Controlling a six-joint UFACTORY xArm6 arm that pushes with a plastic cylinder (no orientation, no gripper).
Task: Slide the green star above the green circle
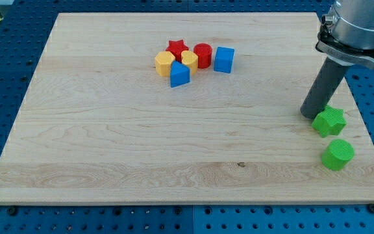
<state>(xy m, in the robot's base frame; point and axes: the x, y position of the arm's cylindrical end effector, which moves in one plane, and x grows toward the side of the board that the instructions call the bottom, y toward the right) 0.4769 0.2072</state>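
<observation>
The green star (329, 121) lies near the board's right edge. The green circle (337, 155) sits just below it, a small gap apart. My tip (309, 115) rests on the board right at the star's upper left side, touching or nearly touching it. The dark rod rises from there toward the view's top right.
A cluster sits at the top centre of the wooden board (109, 143): a red star (176, 47), a red cylinder (202, 54), a blue cube (224, 59), two yellow blocks (165, 63) (189, 60) and a blue block (180, 75). The board's right edge runs close by the green blocks.
</observation>
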